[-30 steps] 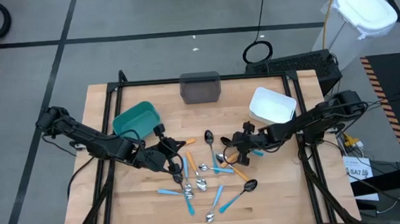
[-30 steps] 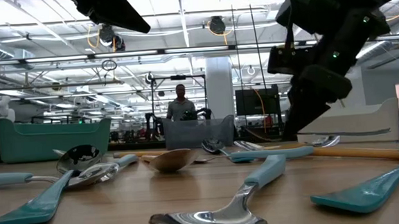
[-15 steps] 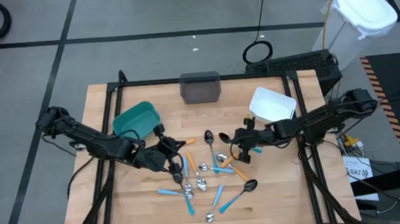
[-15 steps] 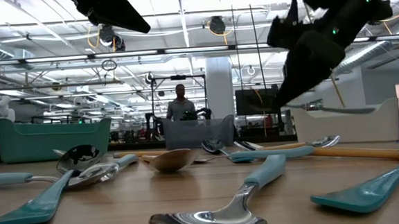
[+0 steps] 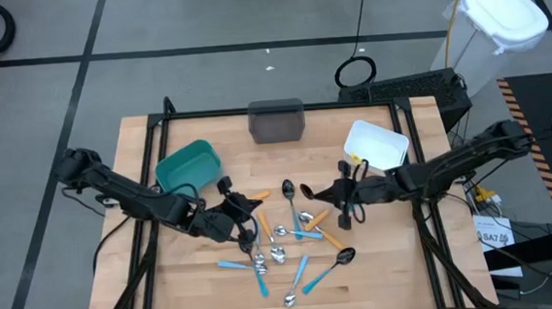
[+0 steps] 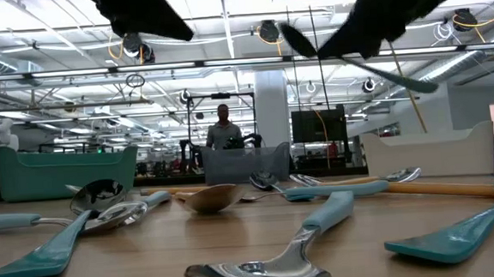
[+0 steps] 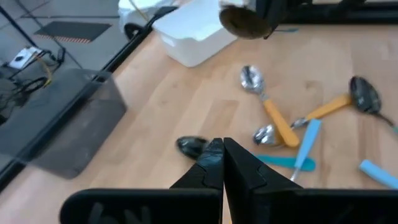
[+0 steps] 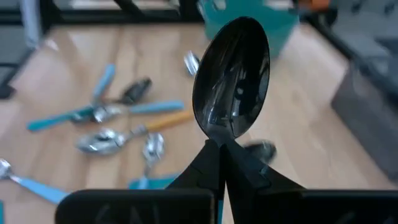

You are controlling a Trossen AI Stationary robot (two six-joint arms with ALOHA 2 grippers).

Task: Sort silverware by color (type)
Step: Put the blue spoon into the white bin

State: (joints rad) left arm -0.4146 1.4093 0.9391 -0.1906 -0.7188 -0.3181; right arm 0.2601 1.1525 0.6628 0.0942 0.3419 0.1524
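1. The left gripper (image 5: 245,227) is seen fully closed with nothing gripped, high over the scattered silverware (image 5: 284,240) on the table (image 5: 391,273).
2. A black-headed spoon (image 8: 231,85) is pinched by the closed right gripper (image 5: 346,206), raised beside the white bin (image 5: 376,146).

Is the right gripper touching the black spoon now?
Touching. In the right wrist view, the right gripper has its fingers shut on the neck of the black spoon, holding the bowl up above the table.
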